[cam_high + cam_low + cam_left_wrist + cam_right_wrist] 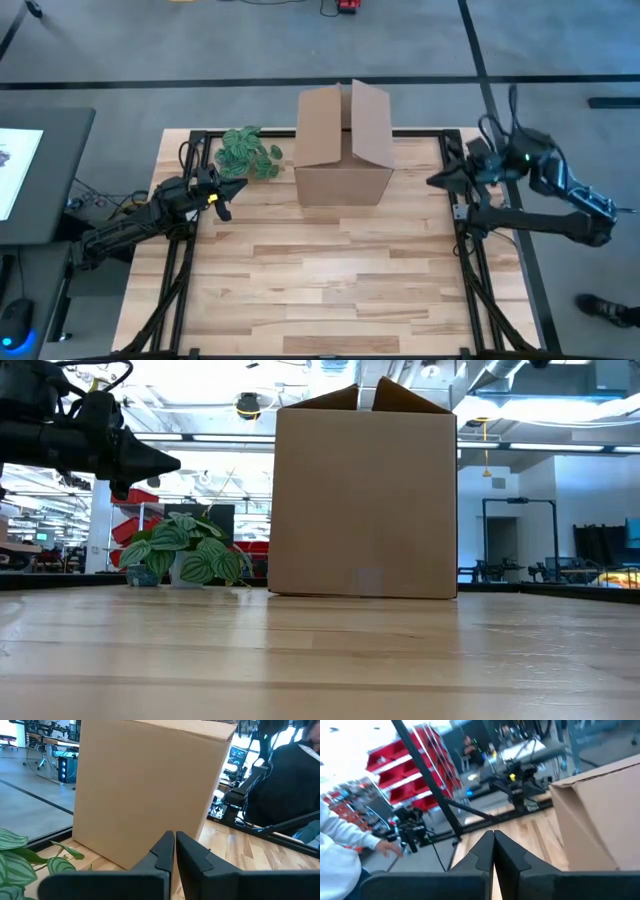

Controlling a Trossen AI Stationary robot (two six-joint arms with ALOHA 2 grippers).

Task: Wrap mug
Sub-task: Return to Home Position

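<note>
I am holding my left hand (174,837) and right hand (493,835) pinched closed, empty, flanking the smooth cardboard box (345,150) on the planked bench (330,270).

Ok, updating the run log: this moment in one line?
cardboard box flaps ajar | left end effector shut, empty | right end effector shut, empty

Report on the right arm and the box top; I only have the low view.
Observer: The right claw hangs near the right edge of the table, apart from the cardboard box.
Operator: Say whether it's open.
Observer: The right wrist view shows it shut, holding nothing.
Operator: Now the box top.
Observer: From above, both flaps stand raised with a gap between them, so the box isn't fully closed.
</note>
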